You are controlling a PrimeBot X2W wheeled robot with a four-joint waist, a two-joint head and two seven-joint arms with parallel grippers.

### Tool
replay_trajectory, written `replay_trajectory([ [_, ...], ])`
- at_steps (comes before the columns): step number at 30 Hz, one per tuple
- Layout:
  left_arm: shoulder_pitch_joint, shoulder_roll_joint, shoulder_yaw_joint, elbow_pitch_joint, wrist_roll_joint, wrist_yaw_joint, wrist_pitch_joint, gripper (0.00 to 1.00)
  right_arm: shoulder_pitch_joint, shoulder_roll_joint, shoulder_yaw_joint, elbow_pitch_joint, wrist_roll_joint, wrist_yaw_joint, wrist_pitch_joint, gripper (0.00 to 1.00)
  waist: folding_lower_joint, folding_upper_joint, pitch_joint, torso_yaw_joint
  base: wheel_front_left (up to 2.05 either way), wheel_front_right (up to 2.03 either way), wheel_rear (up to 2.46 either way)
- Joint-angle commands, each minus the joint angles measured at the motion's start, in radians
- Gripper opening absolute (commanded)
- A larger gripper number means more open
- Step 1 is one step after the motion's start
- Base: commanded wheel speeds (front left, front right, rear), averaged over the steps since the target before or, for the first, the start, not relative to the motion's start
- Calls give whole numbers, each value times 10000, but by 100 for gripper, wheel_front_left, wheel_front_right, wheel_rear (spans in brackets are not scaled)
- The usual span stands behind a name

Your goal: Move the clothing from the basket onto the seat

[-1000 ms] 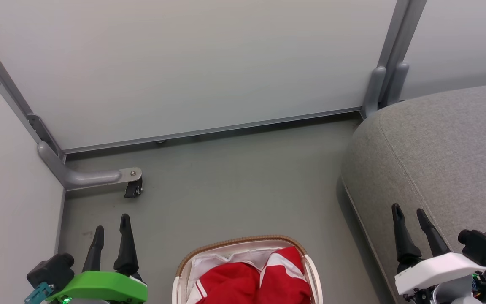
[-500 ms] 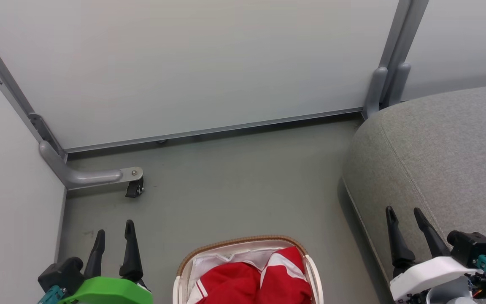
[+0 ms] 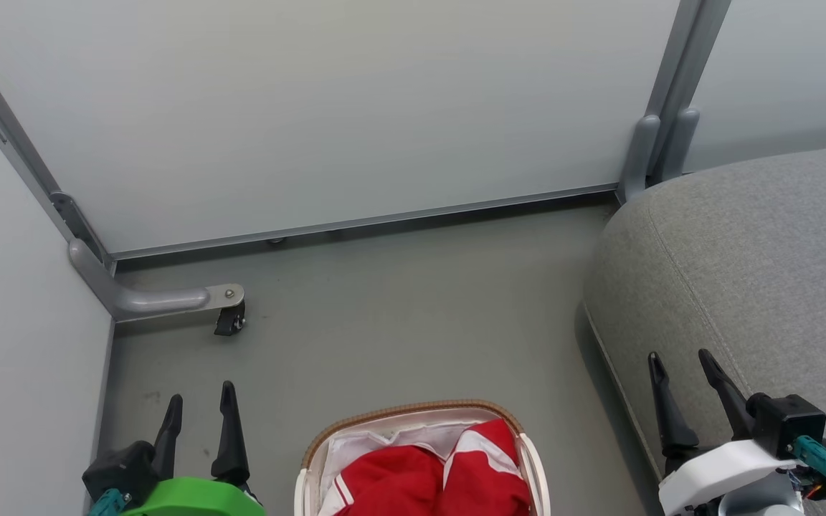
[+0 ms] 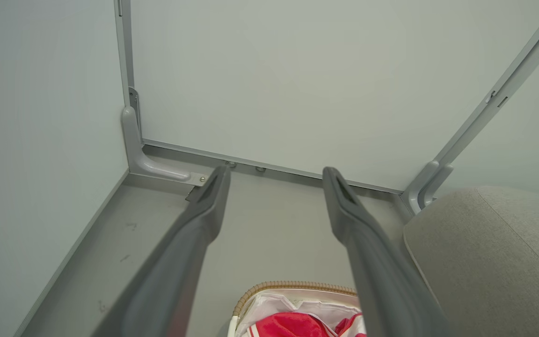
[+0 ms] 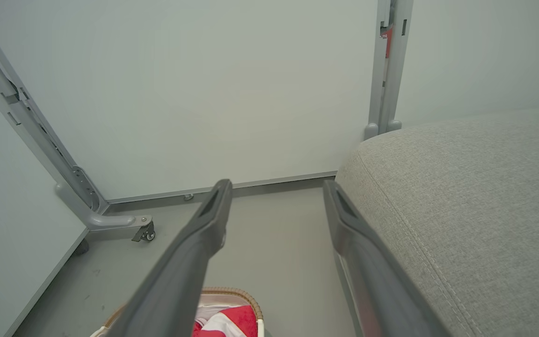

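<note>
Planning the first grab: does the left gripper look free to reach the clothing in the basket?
Probably yes: the left gripper is open beside the basket, the clothing lies uncovered, and only bare floor lies between.

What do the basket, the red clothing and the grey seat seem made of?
Basket: braided brown rim, rattan or an imitation; smooth white wall, probably plastic. Clothing: thin red fabric in soft folds with a slight sheen, likely synthetic. Seat: matte grey woven upholstery, its grain and stitched seam visible.
</note>
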Motion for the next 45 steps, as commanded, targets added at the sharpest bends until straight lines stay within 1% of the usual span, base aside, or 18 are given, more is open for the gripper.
replay_trajectory([
  [1,87,68,-35,-17,242,57,-86,100,129,-62,13,-40,-230,3,-98,100,0,-1,-3,1,0,0,0],
  [28,158,86,-346,507,1755,123,-591,100,264,-88,74,21,-2218,2,-594,100,0,-1,-18,46,0,0,0],
  [45,107,85,-371,565,1665,51,-577,100,238,-87,107,16,-2062,2,-596,100,0,-1,33,51,0,0,0],
])
